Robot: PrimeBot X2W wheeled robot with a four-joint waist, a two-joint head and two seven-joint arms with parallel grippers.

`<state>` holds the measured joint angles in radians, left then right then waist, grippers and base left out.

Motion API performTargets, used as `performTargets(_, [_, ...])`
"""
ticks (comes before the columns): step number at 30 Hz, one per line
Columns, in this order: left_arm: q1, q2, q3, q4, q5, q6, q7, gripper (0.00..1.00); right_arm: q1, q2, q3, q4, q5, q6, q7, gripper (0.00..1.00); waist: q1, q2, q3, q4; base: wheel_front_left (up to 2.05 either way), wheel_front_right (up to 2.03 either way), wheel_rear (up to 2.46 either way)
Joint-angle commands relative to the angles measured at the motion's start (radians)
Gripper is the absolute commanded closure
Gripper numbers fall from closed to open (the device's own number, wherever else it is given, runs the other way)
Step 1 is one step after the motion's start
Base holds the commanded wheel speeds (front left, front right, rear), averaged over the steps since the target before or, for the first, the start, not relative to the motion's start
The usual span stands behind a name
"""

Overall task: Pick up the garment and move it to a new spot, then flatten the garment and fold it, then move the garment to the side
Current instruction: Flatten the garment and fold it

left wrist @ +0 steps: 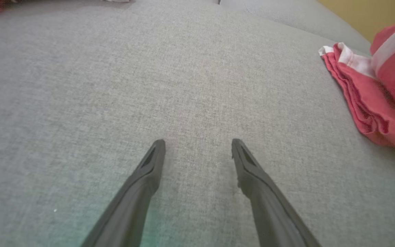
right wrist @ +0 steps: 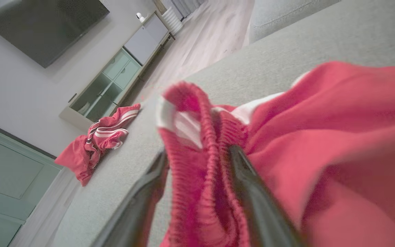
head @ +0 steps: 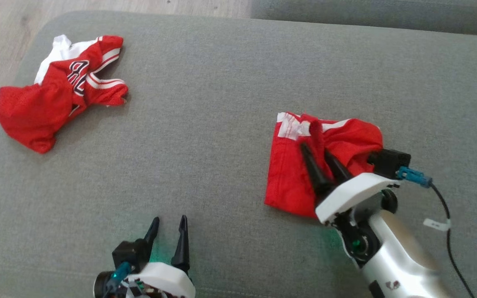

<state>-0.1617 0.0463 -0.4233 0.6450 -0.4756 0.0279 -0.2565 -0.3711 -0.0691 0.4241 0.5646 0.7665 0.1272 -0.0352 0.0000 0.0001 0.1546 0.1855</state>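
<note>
Right pincer (right wrist: pixel 198 151) straddles the shorts' (right wrist: pixel 338 137) ribbed waistband (right wrist: pixel 190 192), clearest in wrist view.

Shorts (head: pixel 288 182) on sofa cushion (head: pixel 205 136) at right, jersey (head: pixel 52 103) far left, further back

The crumpled red-and-white mesh jersey (head: pixel 56 95) bears dark, white-outlined numerals. Folds obscure them, and one digit resembles an 8.

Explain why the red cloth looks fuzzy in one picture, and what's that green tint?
Right wrist view: the red shorts sit close to the lens and blur; the room behind is sharper. Left wrist view: crisp sofa weave, green glow under the left hand. Head view: same glow, right forearm smeared.
</note>
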Motion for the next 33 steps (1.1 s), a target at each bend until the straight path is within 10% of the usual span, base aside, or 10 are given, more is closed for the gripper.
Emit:
performTargets(1, [-0.034,0.004,0.029,-0.022,-0.01,0.007,-0.005,0.0,-0.039,0.018,0.029,-0.033,0.005,0.003,-0.027,0.0,0.0,-0.0001,0.002,0.0,0.0,0.0,0.0])
performTargets(8, [-0.037,0.004,0.1,-0.071,0.027,0.021,-0.005,0.0,-0.034,0.019,0.019,-0.038,-0.041,0.003,-0.177,0.0,0.0,-0.0001,-0.011,-0.05,0.0,0.0,0.0])
performTargets(23, [0.031,0.004,0.203,-0.222,0.223,0.03,-0.005,0.0,0.152,0.017,-0.344,-0.114,-0.508,0.003,-0.226,0.0,0.0,-0.0001,-0.066,-0.164,0.0,0.0,0.0])
performTargets(33, [0.113,0.004,0.196,-0.266,0.255,0.044,-0.005,0.0,0.25,0.019,-0.342,-0.146,-0.502,0.003,-0.226,0.0,0.0,-0.0001,-0.097,-0.174,0.0,0.0,0.0])
